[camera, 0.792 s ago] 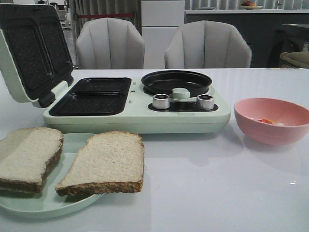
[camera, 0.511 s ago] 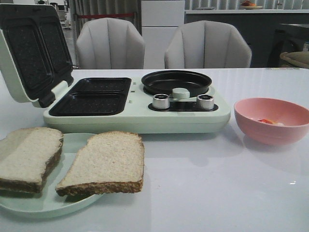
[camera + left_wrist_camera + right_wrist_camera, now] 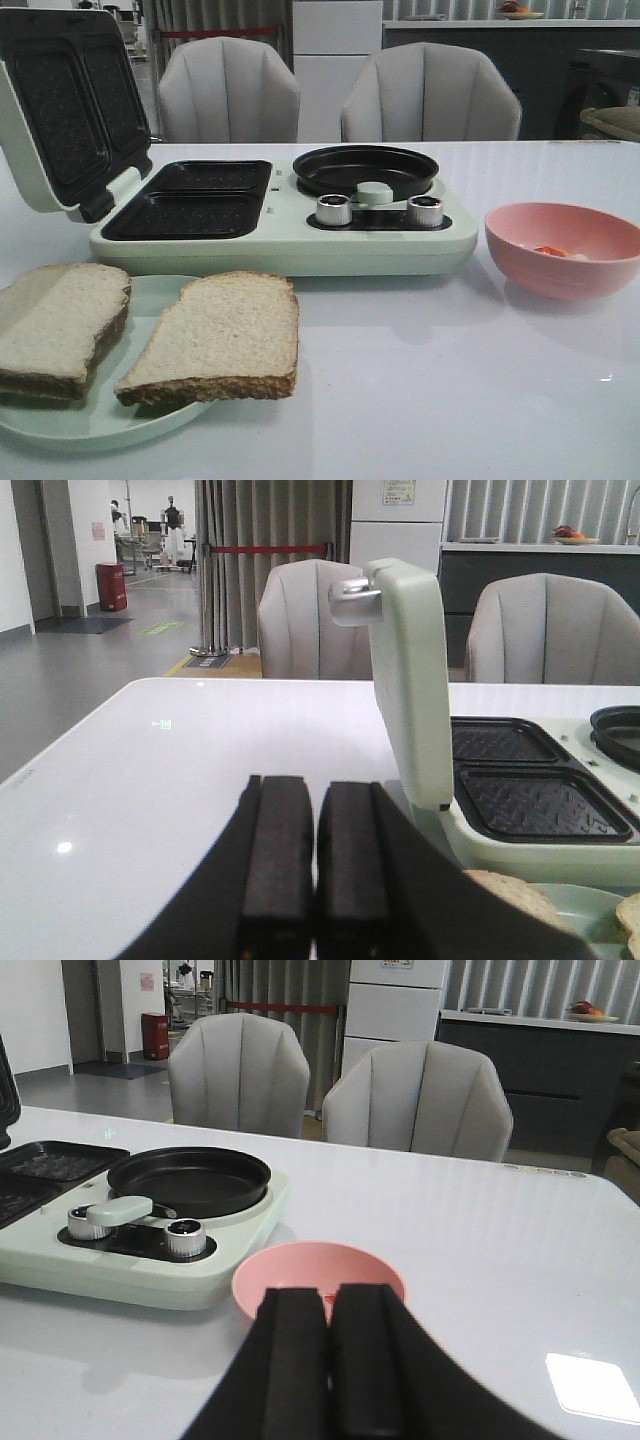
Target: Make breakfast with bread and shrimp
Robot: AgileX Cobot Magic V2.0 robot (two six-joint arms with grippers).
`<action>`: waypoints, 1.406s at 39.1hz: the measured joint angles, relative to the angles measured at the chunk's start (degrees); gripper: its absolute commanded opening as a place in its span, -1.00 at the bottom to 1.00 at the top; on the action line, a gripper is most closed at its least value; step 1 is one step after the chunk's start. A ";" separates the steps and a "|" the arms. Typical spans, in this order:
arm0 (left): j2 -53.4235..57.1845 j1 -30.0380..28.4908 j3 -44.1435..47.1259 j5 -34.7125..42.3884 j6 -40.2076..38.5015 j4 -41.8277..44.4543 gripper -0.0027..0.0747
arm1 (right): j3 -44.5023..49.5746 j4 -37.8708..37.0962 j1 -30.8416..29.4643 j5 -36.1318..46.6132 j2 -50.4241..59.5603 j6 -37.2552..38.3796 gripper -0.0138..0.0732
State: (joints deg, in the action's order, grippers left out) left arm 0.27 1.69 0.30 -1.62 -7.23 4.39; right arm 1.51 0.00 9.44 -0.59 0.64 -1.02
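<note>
Two slices of bread lie on a pale green plate (image 3: 150, 420) at the front left, one slice (image 3: 218, 338) to the right and the other (image 3: 55, 325) to the left. The shrimp (image 3: 553, 251) lies in a pink bowl (image 3: 565, 250) on the right. Neither gripper shows in the front view. In the left wrist view my left gripper (image 3: 314, 865) is shut and empty, with a bread edge (image 3: 510, 895) beside it. In the right wrist view my right gripper (image 3: 328, 1360) is shut and empty, just short of the pink bowl (image 3: 300, 1270).
A pale green breakfast maker (image 3: 285, 225) stands mid-table with its lid (image 3: 60, 110) raised at the left, two dark sandwich plates (image 3: 190, 200), a round black pan (image 3: 365, 170) and two knobs (image 3: 335, 209). Two grey chairs (image 3: 228, 90) stand behind the table.
</note>
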 measured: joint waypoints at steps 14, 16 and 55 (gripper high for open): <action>0.00 0.00 -0.40 14.43 0.85 -4.39 -0.64 | 0.00 0.00 0.00 0.00 0.00 0.00 -0.36; 0.00 0.00 -1.50 13.37 0.85 -5.67 -0.64 | 0.00 0.00 0.00 0.00 0.00 0.00 -0.36; -14.14 0.00 -22.86 -18.08 0.98 -2.77 0.20 | 0.00 0.00 0.00 0.00 0.00 0.00 -0.36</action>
State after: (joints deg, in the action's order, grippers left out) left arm -13.86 1.69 -22.56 -19.70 -6.25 1.62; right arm 1.51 0.00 9.44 -0.59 0.64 -1.02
